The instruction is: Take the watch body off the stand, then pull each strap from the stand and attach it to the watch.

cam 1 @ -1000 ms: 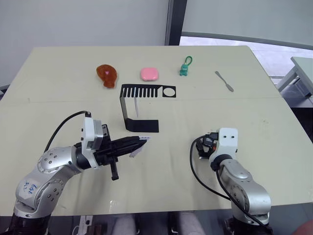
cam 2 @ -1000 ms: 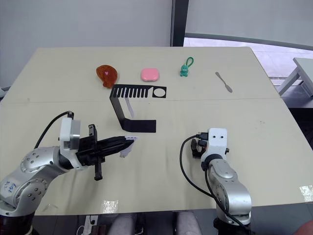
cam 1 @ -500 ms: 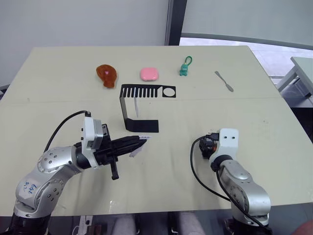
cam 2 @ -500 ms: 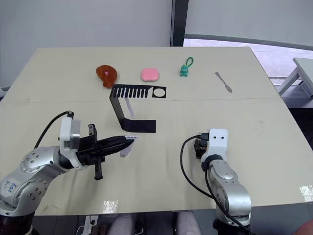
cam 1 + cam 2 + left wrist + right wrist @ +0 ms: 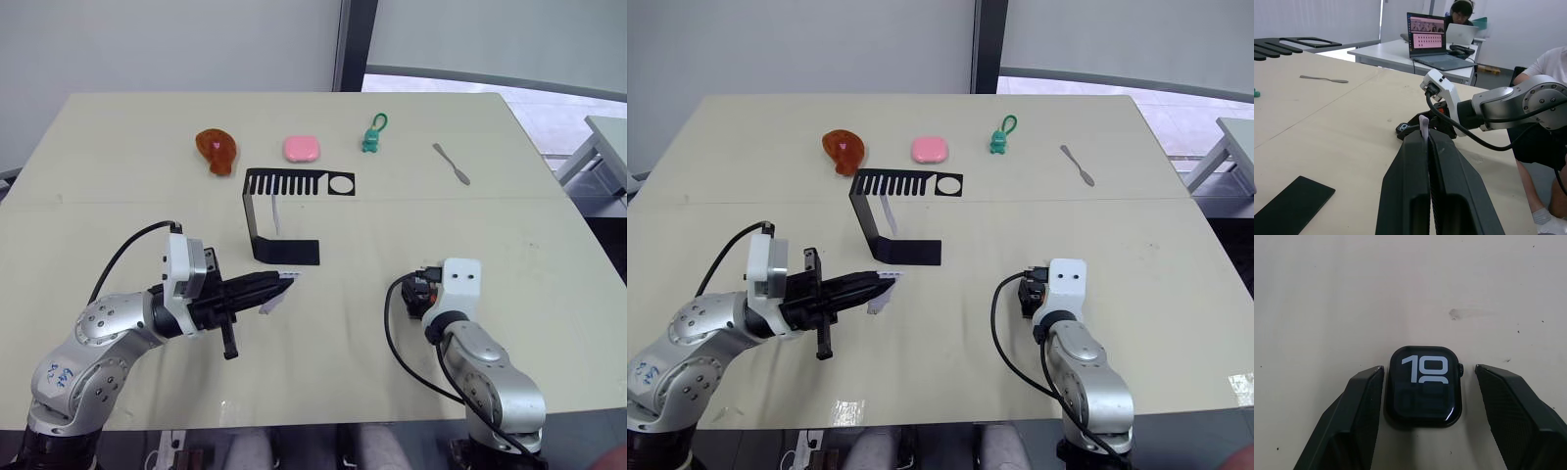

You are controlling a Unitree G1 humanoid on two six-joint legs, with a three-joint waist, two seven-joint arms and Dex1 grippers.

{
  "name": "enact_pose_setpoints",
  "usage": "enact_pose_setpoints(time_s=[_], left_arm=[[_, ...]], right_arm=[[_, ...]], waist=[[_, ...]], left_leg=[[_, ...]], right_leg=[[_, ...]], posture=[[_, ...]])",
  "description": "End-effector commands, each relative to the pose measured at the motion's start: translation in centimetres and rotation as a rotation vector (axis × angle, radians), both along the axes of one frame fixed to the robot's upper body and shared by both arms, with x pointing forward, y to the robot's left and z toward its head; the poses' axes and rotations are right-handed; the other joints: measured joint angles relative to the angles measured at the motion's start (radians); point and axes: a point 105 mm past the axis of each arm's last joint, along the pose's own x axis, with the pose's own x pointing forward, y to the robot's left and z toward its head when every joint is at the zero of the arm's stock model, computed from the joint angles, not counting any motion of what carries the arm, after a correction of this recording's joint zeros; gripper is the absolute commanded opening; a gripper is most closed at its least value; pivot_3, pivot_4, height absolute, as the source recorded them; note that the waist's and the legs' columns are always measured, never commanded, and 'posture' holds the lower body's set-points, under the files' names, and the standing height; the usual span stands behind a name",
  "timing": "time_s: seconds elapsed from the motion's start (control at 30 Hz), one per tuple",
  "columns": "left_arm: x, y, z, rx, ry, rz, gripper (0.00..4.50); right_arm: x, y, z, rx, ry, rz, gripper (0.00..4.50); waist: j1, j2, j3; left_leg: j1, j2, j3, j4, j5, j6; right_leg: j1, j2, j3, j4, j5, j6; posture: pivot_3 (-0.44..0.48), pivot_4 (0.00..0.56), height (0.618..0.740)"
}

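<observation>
The black stand [image 5: 257,217] stands mid-table, and one pale strap [image 5: 273,217] hangs from its slotted top bar. My left gripper [image 5: 283,281] hovers just in front of the stand's base, shut on the other strap [image 5: 1423,123], whose loose end [image 5: 270,304] droops toward the table. The watch body [image 5: 1425,387] lies face up on the table with light digits on its screen. My right gripper [image 5: 1428,368] is open and straddles it, one finger [image 5: 1359,406] close beside the case and the other finger [image 5: 1513,406] further off. In the head view the right gripper [image 5: 415,294] sits at the front right.
Along the far side lie a brown drumstick-shaped toy [image 5: 216,149], a pink case [image 5: 300,148], a green keychain figure [image 5: 371,138] and a grey metal tool [image 5: 451,163]. Beyond the table, a person [image 5: 1547,68] sits near a desk with a laptop [image 5: 1432,41].
My right gripper has drawn back slightly toward the table's front edge. The left gripper and its strap have stayed still.
</observation>
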Motion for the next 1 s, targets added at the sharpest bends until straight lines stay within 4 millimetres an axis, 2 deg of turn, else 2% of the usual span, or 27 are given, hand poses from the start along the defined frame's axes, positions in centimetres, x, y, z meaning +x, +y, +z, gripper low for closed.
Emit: enact_pose_setpoints(time_s=[0.03,0.3,0.33,0.43,0.77,0.9,1.0], left_arm=[[-0.4,-0.1,0.7,-0.001,-0.039,-0.007,0.0],[-0.5,0.0,0.7,0.004,-0.04,-0.003,0.0],[-0.5,0.0,0.7,0.005,-0.04,-0.003,0.0],[-0.5,0.0,0.8,0.005,-0.041,-0.002,0.0],[-0.3,0.0,0.8,0.005,-0.048,0.006,0.0],[-0.1,0.2,0.9,0.006,-0.057,0.014,0.0],[-0.1,0.7,0.9,0.022,-0.065,0.024,0.0]], right_arm=[[-0.6,0.2,-2.3,0.025,0.1,0.008,3.16],[-0.6,0.3,-2.6,0.031,0.11,0.019,3.16],[-0.6,0.4,-2.6,0.032,0.111,0.02,2.62],[-0.6,0.4,-2.6,0.036,0.109,0.024,1.59],[-0.1,0.3,-2.1,0.026,0.084,0.04,1.6],[0.9,-0.3,-0.2,0.012,0.005,0.095,1.6],[1.6,-0.5,2.2,-0.033,-0.076,0.212,1.6]], waist=[[0.0,0.0,0.0],[0.0,-0.003,-0.002],[0.0,-0.004,-0.002],[-0.002,-0.004,-0.003],[-0.007,-0.005,-0.003],[-0.013,-0.005,-0.003],[-0.017,-0.003,-0.002]], left_leg=[[0.0,0.0,0.0,0.0,0.0,0.0],[0.0,0.0,0.0,-0.001,0.0,0.0],[0.0,0.0,0.0,-0.001,0.0,0.0],[0.0,0.0,0.0,-0.001,0.0,0.0],[0.0,0.0,0.0,-0.001,0.0,0.0],[0.0,0.0,0.0,-0.001,0.0,0.0],[0.0,0.0,0.0,-0.001,0.0,0.0]], right_leg=[[0.0,0.0,0.0,0.0,0.0,0.0],[0.0,0.0,0.0,-0.001,0.0,0.0],[0.0,0.0,0.0,-0.001,0.0,0.0],[0.0,0.0,0.0,-0.001,0.0,0.0],[0.0,0.0,0.0,-0.001,0.0,0.0],[0.001,0.0,0.0,-0.002,0.0,-0.001],[0.001,0.0,0.0,-0.002,0.0,-0.001]], posture=[[0.0,0.15,0.74],[0.0,0.15,0.74],[0.0,0.15,0.74],[0.0,0.15,0.74],[0.0,0.15,0.74],[0.0,0.15,0.74],[0.0,0.15,0.74]])
